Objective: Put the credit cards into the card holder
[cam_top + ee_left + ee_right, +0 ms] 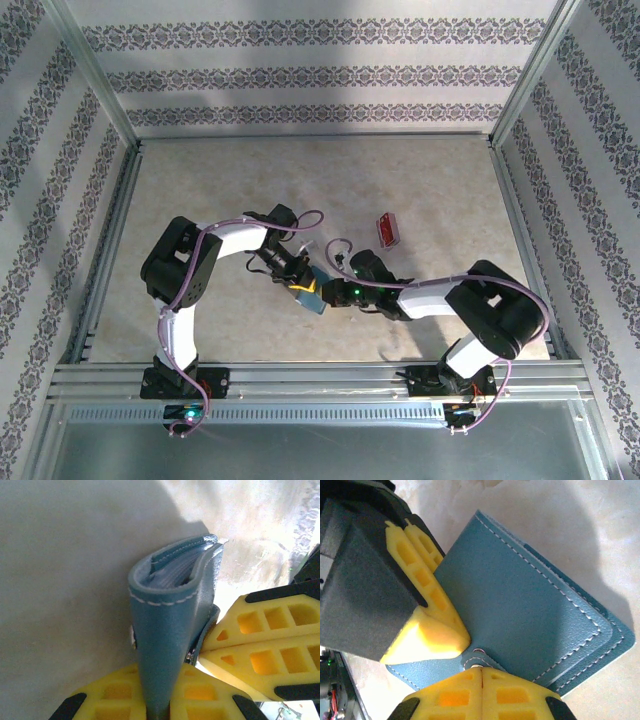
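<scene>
Card holder [316,291] at table centre, apparently raised off the table [230,180], with both arms meeting on it. Left gripper [156,692] is pinched on the teal cover from above at a slant. The wallet is seen end-on there, its two halves nearly together, with pale see-through pockets showing in the narrow gap. Right gripper [480,682] has its yellow fingers pressed together on the holder's near edge, by a small metal snap. The left fingers nip the adjoining edge just beside it. No card is visible in the pockets. Credit cards [387,231], red, lie on the table well apart from the holder; whether one card or a small stack is too small to tell. They lie beyond and to the right of the right gripper, on the right arm's side, so that arm is clearly the nearer. Their long axis runs roughly away from the arm bases, the far end tipped slightly left. Judgement: the holder wants spreading open first. The right arm would then let go and reach out and rightward, turning its wrist to pinch across the short side.
</scene>
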Controlling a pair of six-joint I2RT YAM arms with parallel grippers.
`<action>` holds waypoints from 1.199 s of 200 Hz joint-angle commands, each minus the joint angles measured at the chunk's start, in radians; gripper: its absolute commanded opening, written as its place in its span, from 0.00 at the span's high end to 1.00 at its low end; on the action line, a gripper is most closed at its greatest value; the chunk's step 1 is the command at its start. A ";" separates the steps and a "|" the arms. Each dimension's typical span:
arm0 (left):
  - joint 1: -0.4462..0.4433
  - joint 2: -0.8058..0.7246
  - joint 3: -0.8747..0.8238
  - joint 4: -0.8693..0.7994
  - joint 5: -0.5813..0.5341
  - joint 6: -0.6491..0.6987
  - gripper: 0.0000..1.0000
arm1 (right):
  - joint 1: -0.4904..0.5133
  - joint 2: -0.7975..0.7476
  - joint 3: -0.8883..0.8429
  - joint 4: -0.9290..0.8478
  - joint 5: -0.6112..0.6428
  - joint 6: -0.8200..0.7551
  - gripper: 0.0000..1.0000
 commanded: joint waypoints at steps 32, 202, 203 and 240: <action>-0.051 0.043 -0.044 0.032 -0.120 -0.022 1.00 | -0.003 0.162 0.162 -0.308 0.070 0.101 0.96; -0.035 -0.020 -0.105 0.080 -0.132 -0.070 0.77 | -0.078 0.276 0.325 -0.417 -0.050 0.221 1.00; -0.033 -0.022 -0.105 0.079 -0.134 -0.068 0.75 | -0.078 0.274 0.325 -0.420 -0.048 0.219 1.00; 0.015 -0.110 -0.081 0.022 -0.258 -0.021 0.54 | -0.084 0.261 0.301 -0.433 -0.057 0.195 1.00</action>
